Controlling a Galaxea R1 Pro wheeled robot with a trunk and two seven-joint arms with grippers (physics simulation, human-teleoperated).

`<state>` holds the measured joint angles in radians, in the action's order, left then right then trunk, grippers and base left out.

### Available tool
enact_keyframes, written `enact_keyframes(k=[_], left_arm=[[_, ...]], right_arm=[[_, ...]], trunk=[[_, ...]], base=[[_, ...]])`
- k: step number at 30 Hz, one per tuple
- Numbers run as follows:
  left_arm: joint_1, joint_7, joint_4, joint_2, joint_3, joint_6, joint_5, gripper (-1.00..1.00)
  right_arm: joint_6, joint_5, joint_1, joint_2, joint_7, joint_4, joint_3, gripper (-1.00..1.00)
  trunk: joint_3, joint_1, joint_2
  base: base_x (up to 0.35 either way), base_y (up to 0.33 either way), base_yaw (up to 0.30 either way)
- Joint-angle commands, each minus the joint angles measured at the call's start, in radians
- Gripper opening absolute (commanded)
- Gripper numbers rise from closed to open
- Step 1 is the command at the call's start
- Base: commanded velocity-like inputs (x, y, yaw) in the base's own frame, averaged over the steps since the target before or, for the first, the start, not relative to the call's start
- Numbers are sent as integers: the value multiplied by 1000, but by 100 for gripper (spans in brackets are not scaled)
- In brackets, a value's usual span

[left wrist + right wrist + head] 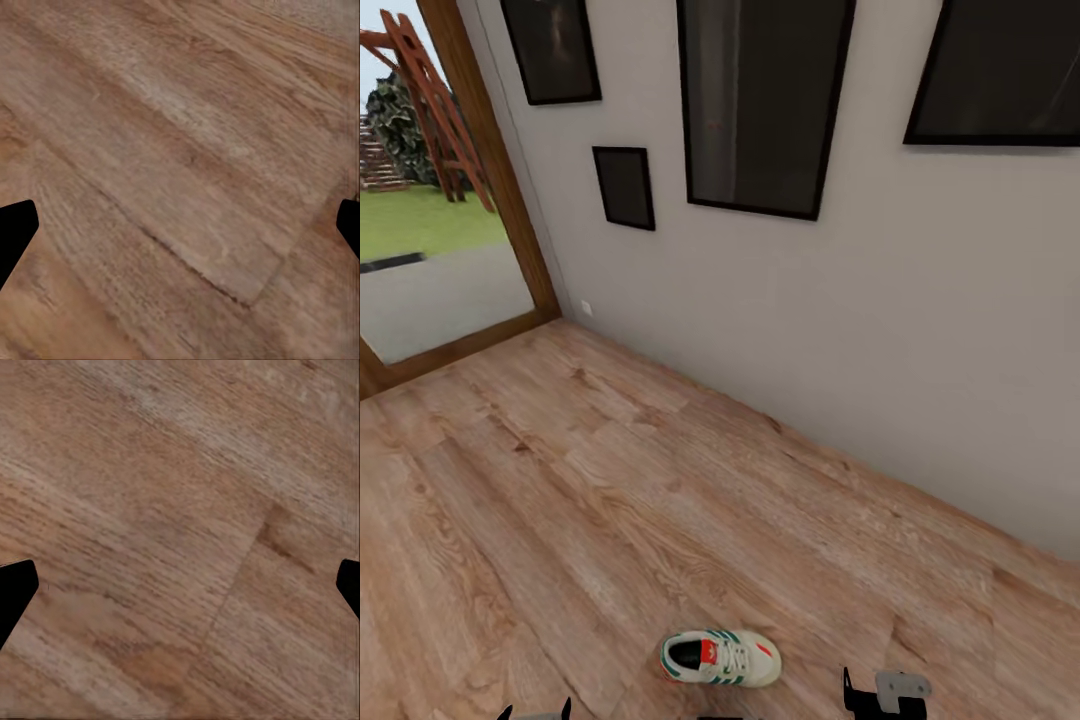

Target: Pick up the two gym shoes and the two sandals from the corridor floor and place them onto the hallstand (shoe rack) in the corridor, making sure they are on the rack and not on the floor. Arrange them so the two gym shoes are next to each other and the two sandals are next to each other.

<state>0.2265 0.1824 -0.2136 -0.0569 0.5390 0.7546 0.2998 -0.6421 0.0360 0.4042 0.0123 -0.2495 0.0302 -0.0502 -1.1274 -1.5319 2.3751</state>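
One gym shoe (720,658), white with green stripes and a red-orange tongue patch, lies on its sole on the corridor floor (610,500) near the bottom middle of the head view. My left gripper (535,712) peeks in at the bottom edge, to the left of the shoe. My right gripper (885,695) peeks in to the shoe's right. In the left wrist view my left gripper (180,229) is open over bare planks. My right gripper (180,589) is also open, with only wood floor between its fingers. The sandals and the hallstand are out of view.
A grey wall (840,330) with several dark framed pictures (765,100) runs along the right of the floor. At the far left a wood-framed glass door (450,200) looks out on grass and pavement. Open floor stretches ahead and to the left.
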Motion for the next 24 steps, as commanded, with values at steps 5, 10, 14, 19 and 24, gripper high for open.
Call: enact_keyframes(k=[5,10,14,19,24], left_arm=[[1,5,0,0,8,3,11,100],[1,5,0,-1,7,3,13,100],[1,5,0,-1,7,3,13,100],[1,5,0,-1,6,3,12,100],[1,5,0,-1,6,3,11,100]], right_arm=[[-1,4,1,0,-8,-1,-5,100],[-1,4,1,0,-8,-1,-5,100],[-1,4,1,0,-8,-1,-5,100],[-1,4,1,0,-9,-1,-5,100],[-1,4,1,-1,-9,0,-6,100]], trunk=[[-1,0,0],[-1,0,0],[-1,0,0],[-1,0,0],[-1,0,0]], base=[[3,0,-291],[-122,42,-297],[-273,137,-297],[-156,92,-187],[-29,17,-37]])
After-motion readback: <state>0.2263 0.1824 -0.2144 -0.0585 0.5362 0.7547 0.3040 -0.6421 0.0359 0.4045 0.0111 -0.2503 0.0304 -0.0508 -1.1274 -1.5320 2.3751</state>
